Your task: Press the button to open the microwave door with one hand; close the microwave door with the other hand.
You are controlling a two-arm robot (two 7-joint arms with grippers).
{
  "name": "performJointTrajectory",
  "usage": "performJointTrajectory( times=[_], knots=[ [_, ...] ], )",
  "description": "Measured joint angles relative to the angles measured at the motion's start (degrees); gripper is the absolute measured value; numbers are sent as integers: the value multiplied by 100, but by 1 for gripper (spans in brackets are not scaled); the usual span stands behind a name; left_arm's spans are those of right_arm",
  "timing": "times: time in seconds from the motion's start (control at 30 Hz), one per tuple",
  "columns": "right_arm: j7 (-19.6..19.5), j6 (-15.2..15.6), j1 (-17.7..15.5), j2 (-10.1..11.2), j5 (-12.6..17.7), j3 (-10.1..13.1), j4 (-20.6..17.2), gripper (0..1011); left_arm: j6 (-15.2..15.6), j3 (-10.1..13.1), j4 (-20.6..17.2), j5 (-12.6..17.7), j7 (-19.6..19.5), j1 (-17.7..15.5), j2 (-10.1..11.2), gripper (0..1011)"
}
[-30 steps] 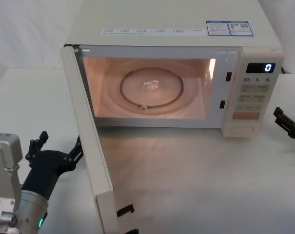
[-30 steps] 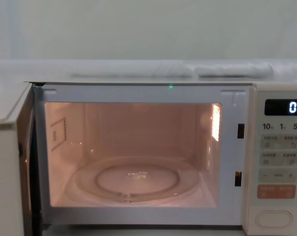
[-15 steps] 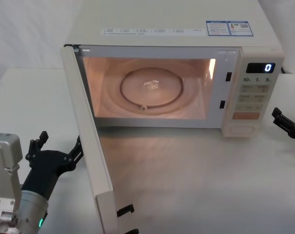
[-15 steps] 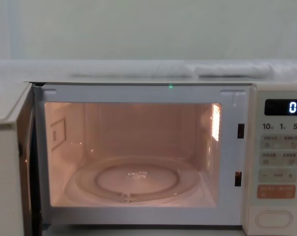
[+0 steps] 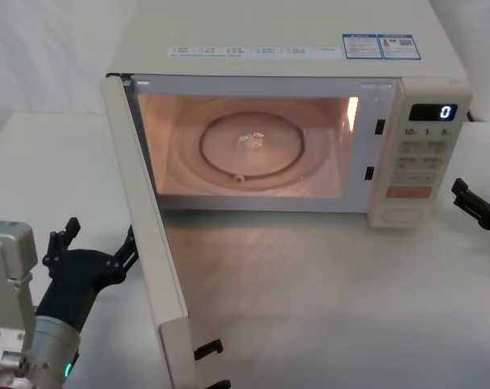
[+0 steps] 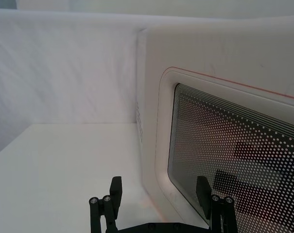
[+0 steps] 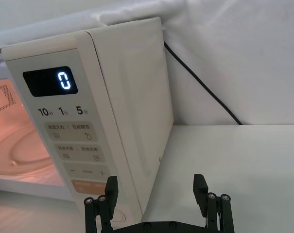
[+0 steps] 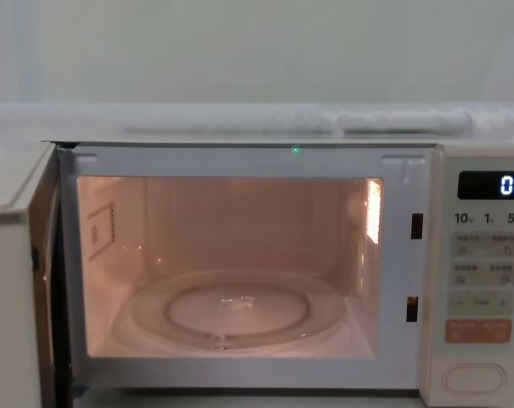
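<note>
The microwave door (image 5: 151,243) stands swung wide open toward me on its left hinge, and the lit cavity shows. Its outer face with the dark dotted window (image 6: 229,160) is seen in the left wrist view. My left gripper (image 5: 99,241) is open, low on the left, just outside the door's outer face. One of its fingers (image 6: 203,190) is close to the window; I cannot tell if it touches. The cream pill-shaped button (image 5: 403,216) (image 8: 474,379) sits at the bottom of the keypad strip. My right gripper (image 5: 481,196) (image 7: 156,182) is open, right of the microwave and off the button.
The microwave (image 5: 293,36) fills the back of the white table (image 5: 325,308). A glass turntable (image 5: 253,146) lies inside the cavity. The display (image 7: 50,81) reads 0. A black cable (image 7: 200,87) runs behind the microwave's right side. Open table lies in front of the cavity.
My right gripper has shifted very slightly beside the microwave. The door and my left gripper stand as before.
</note>
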Motion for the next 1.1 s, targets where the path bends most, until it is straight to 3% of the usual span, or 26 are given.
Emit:
performJointTrajectory(
  times=[0.47,0.67,1.0,1.1],
  knots=[
    [0,0,1,0,0,0,0,1002,0,0,0,0,0,0,0,981],
    [0,0,1,0,0,0,0,1003,0,0,0,0,0,0,0,862],
    [0,0,0,0,0,0,0,1002,0,0,0,0,0,0,0,508],
    [0,0,0,0,0,0,0,1003,0,0,0,0,0,0,0,445]
  ],
)
